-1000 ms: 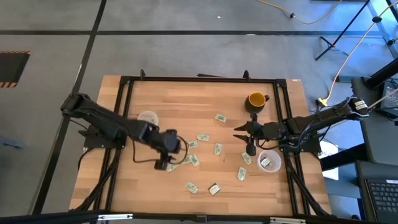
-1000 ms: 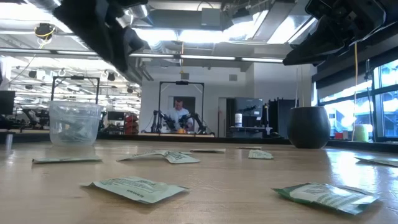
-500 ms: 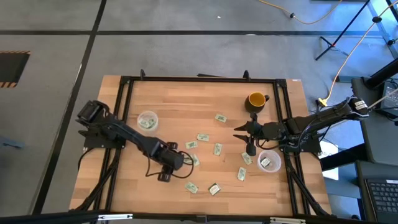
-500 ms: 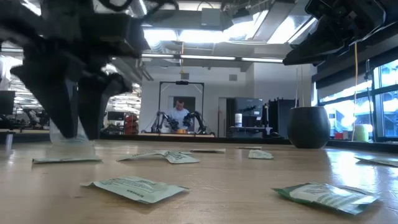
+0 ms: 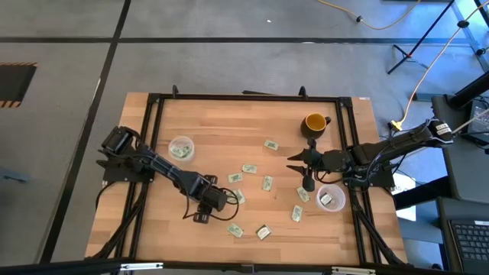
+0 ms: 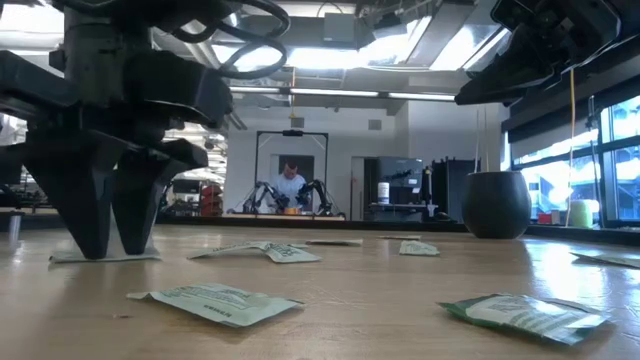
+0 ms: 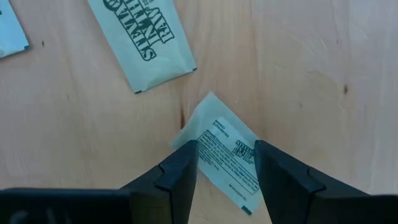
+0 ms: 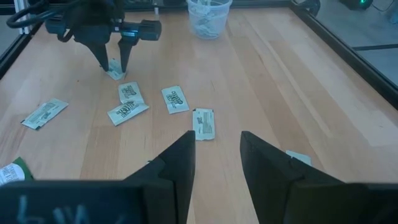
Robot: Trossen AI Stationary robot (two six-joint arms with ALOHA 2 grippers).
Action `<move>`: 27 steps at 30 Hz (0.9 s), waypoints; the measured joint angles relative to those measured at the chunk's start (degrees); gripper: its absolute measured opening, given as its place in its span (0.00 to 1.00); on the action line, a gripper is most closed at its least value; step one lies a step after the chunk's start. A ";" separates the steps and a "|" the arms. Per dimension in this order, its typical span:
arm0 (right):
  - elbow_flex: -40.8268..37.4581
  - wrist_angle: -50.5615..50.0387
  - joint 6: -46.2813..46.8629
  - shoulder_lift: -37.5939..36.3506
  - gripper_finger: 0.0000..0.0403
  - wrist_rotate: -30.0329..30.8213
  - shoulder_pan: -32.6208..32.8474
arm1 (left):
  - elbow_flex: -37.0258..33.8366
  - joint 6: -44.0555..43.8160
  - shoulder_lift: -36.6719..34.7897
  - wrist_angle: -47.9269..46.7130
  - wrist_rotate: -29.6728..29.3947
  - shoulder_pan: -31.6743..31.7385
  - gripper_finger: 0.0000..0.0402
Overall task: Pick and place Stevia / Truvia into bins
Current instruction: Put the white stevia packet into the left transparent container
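Observation:
Several pale green and white Stevia packets [image 5: 267, 182] lie flat across the wooden table. My left gripper [image 5: 208, 205] points down at the table, open, its fingers [image 7: 181, 171] on either side of one packet [image 7: 222, 152] that lies flat. The low view shows the fingertips [image 6: 100, 250] down at the tabletop. My right gripper [image 5: 299, 172] waits open above the table's right side, beside the right clear cup [image 5: 330, 198], which holds packets. The left clear cup [image 5: 181, 147] also holds packets. My left gripper comes from above, pointing down, with its two fingers over opposite sides of the flat packet's near end [image 7: 214, 171]. The packet lies on the table. I cannot tell whether the fingertips touch it.
A black mug, yellow-orange inside [image 5: 314, 122], stands at the far right. A second packet [image 7: 140, 43] lies close beside the one under my left gripper. A black frame rail [image 5: 244, 98] borders the table. A person sits far back in the room [image 6: 290, 185].
My left gripper has moved toward the table's near edge and come down from well above the table until its fingertips are at the tabletop around a packet. In the low view it now stands in front of the left cup. My right arm has kept still.

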 joint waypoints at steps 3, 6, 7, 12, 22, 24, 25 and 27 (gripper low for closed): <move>0.00 0.00 0.00 0.00 0.33 0.00 -0.01 | 0.00 0.00 0.07 0.22 -0.01 0.00 0.34; 0.00 -0.01 -0.02 0.00 0.33 0.00 -0.01 | -0.04 0.00 0.14 0.38 0.01 0.02 0.29; 0.00 0.00 -0.02 0.00 0.33 0.00 -0.01 | -0.05 0.00 0.16 0.38 0.01 0.02 0.28; 0.00 -0.02 -0.02 0.00 0.33 0.00 0.00 | -0.13 0.83 0.05 0.38 0.27 0.02 0.21; 0.00 -0.02 -0.02 0.00 0.33 0.00 -0.01 | -0.55 3.58 -2.77 -0.52 0.42 0.00 0.11; 0.00 -0.02 -0.02 0.00 0.33 0.00 -0.01 | -0.57 3.58 -3.43 -0.71 0.38 0.00 0.09; 0.00 -0.01 -0.04 0.00 0.33 0.00 0.00 | -0.55 3.58 -3.72 -0.63 0.43 0.00 0.08; 0.00 -0.02 -0.02 0.00 0.33 0.00 0.00 | -0.55 3.56 -4.23 -1.01 0.53 0.00 0.06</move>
